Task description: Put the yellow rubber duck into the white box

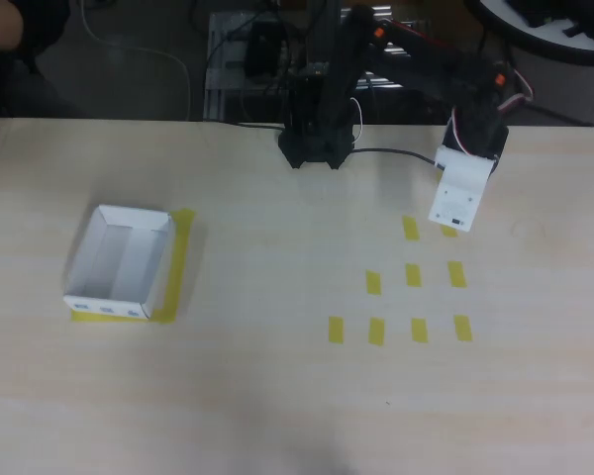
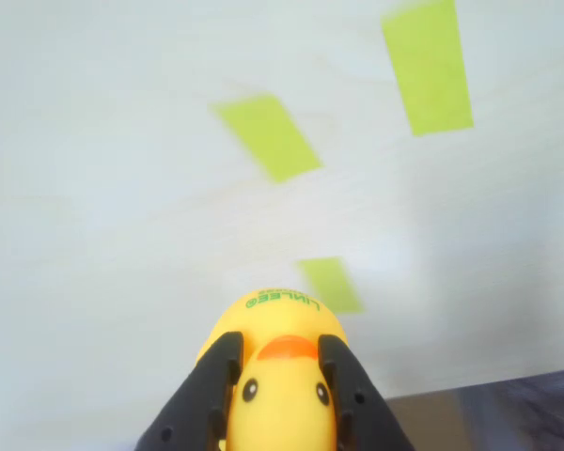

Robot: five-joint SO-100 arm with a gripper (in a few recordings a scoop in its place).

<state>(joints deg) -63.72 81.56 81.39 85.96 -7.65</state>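
Yellow duck (image 2: 280, 376) sat pinched between your claw's (image 2: 280, 376) two black fingers (image 2: 211, 390), face toward the wrist camera, above pale table (image 2: 122, 235) and tape strips (image 2: 268, 136). Overhead, your box (image 1: 119, 262) lay well apart, far left.

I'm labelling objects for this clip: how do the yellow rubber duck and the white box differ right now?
The yellow rubber duck is rounded and orange-yellow; the white box is square, white and thin-walled. The duck is clamped between the black fingers above the table; the box rests on the table, empty. In the overhead view the box sits far left of the gripper.
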